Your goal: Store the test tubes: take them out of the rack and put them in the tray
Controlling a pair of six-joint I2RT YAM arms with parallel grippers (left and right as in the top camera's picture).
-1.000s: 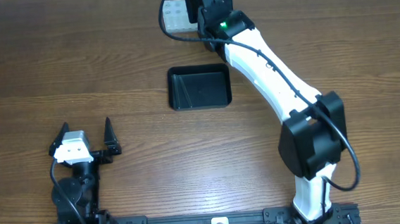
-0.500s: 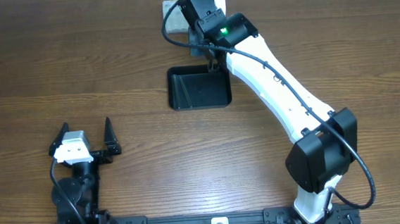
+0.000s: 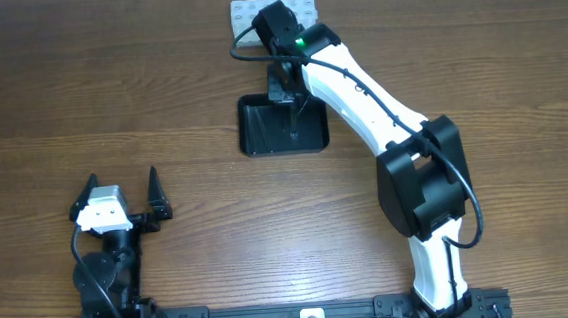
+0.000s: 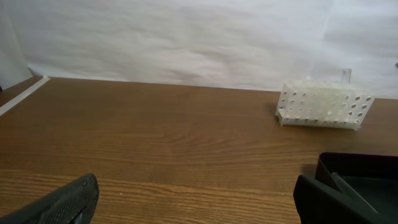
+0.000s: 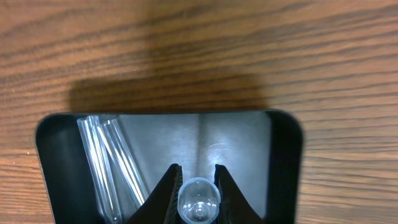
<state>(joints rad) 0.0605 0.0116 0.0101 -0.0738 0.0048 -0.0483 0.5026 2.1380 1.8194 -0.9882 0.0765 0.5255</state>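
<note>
While the counter spreads wood-brown under everything, my right arm stretches from its base up the middle to the tray. My left arm sits folded near its own base, well apart from the task's things. The black tray lies mid-counter, and the white rack stands just beyond it, toward the far edge.

My left end effector is spread wide with nothing between its fingers. My right end effector hangs over the inside of the tray, pointing down. Its fingers pinch a held tube near the top, so I see the open mouth between them and the rest hangs toward the tray floor.

Inside the tray, two tubes already lie side by side along one side wall. A standing tube rises upright from one end of the rack.
</note>
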